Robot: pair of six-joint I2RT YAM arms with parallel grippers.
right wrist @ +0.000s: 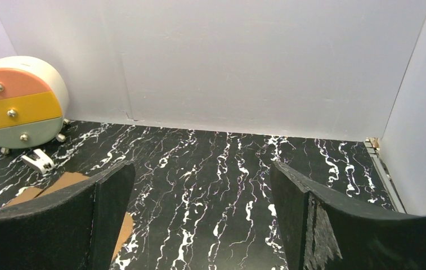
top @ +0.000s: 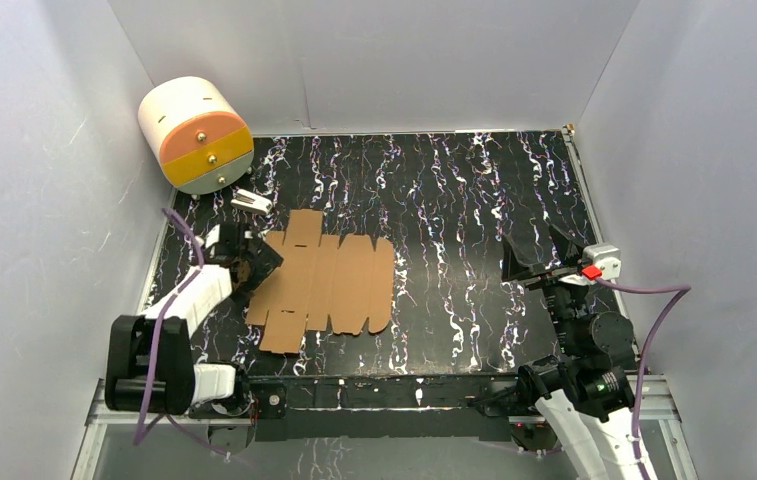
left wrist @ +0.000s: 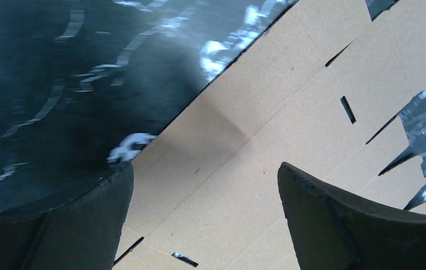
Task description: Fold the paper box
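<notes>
cream-and-orange drawer unit [top: 196,135] beyond the far-left corner of the paper box [top: 334,285], left gripper [left wrist: 205,167] over its left edge, jaws wide and empty, box flat and unfolded on the table [top: 454,200], right gripper [top: 542,250] well to its right, wide, empty

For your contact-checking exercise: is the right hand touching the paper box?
Apart. The top view shows the right hand open, with a stretch of marbled table between it and the flat paper box.

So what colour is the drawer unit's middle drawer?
The middle drawer is yellow, clearest from the right wrist.
</notes>
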